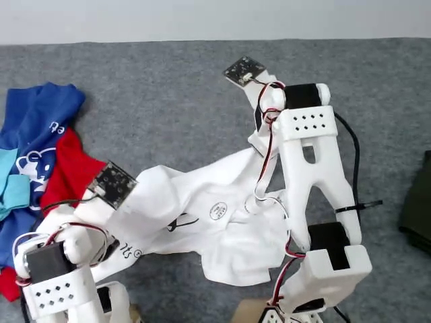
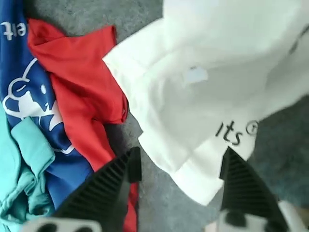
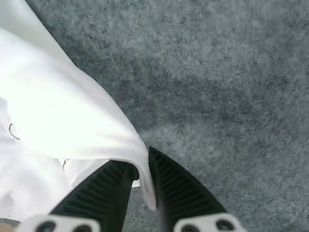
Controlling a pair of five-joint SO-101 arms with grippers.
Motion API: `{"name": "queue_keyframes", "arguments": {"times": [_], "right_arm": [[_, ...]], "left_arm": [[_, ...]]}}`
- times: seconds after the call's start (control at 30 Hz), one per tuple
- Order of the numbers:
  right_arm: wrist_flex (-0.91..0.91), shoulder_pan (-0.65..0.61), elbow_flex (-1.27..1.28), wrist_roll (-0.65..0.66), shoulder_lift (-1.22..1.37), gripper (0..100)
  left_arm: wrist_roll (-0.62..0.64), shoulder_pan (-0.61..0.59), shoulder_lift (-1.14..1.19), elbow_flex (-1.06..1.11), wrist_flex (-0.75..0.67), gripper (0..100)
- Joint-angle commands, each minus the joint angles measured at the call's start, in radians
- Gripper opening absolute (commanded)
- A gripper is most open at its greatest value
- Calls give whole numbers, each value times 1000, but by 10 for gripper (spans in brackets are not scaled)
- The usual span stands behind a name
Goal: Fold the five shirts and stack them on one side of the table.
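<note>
White cloth sits in the right jaws. They are closed on a pinch of the white shirt's [image 3: 58, 111] edge, and the fabric drapes away to one side of them. Bare grey worktop [image 3: 227, 72] lies beyond their tips. I judge that I hold this edge so the shirt can be drawn flat before any fold.

The left jaws stand wide apart and hold nothing. A hemmed edge of the white shirt lies between them and just ahead, which looks to me like a line-up for a second pinch at the opposite end.

From above, the shirt is crumpled, not flat. Its long axis runs from the left jaws to the right jaws, slanting across the worktop. I cannot tell which end is the collar.

To the outer side of the left jaws, a red shirt [image 1: 74, 168], a blue shirt [image 1: 37, 118] and a teal shirt [image 1: 13, 185] lie heaped and unfolded. The red one is just beside the white hem. A dark cloth [image 1: 419, 208] lies well past the right jaws, and I cannot tell what it is.
</note>
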Motion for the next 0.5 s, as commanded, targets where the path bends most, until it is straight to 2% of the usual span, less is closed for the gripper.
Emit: {"name": "queue_keyframes", "arguments": {"times": [0.0,0.23,0.47], "right_arm": [[-19,19,-55,-8,-42,8],[-12,19,-55,-9,-47,8],[-10,19,-55,-9,-48,8]], "left_arm": [[-58,-5,-5,-33,-3,264],[-60,55,-5,99,-293,265],[-239,149,-5,163,-417,265]]}}
